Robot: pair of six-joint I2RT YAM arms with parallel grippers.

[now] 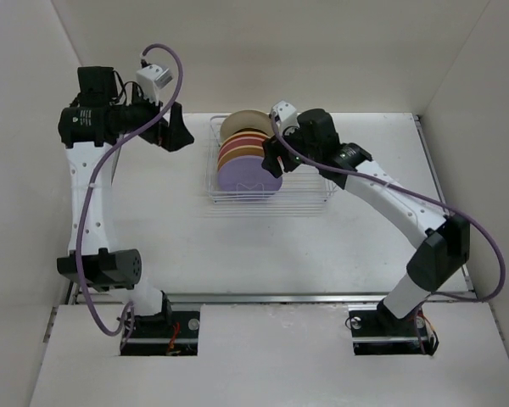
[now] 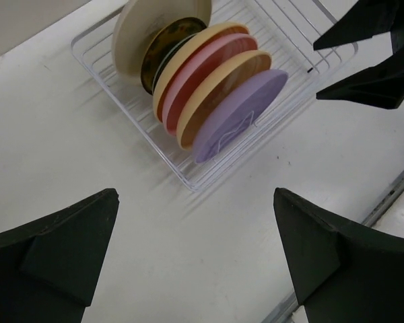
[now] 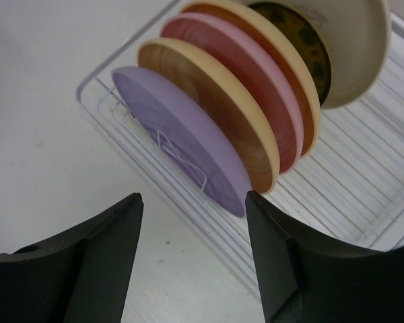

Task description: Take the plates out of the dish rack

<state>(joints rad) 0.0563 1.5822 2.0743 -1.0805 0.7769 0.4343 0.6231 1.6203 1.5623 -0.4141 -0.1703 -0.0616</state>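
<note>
Wide-open and empty, the right hand [image 3: 192, 208] hovers just short of the lavender plate [image 3: 182, 148], frontmost in the dish rack [image 3: 363, 195]. Best to straddle its rim squarely, close firmly, lift straight up. Left hand [image 2: 195, 198] hovers open, empty.

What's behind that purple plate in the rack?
Behind the lavender plate stand an orange-yellow plate, a pink plate, a second orange-yellow plate, a small dark plate, then a cream plate. Each overlaps the next, hiding most faces.
</note>
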